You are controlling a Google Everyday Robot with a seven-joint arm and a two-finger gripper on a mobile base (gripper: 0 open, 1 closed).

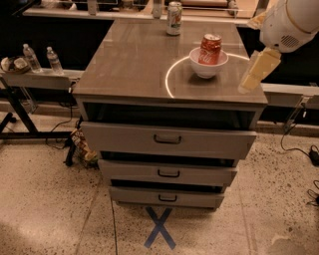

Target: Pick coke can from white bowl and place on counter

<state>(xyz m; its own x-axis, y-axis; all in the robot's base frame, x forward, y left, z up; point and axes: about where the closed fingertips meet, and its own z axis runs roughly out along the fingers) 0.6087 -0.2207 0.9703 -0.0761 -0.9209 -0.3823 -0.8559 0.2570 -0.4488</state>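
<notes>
- The coke can sits inside the white bowl, on the right half of the tabletop; it may lean slightly toward 1 o'clock, but the dim view leaves that unsure.
- The pincer hangs at 3 o'clock from the bowl, apart from it and over the tabletop's right edge. It is open; it holds nothing.
- Judged stage: approach, grasp not yet made.
- Risk: a sideways entry from 3 o'clock could strike the bowl's wall and slide the glossy bowl toward 9 o'clock.
- Risk: a leaning can gives a skewed grasp, so it could slip or tip on lifting.
- Risk: lifting with the can wedged could drag the bowl up.
- The pale can at 11 o'clock is well apart, so little hazard.
</notes>
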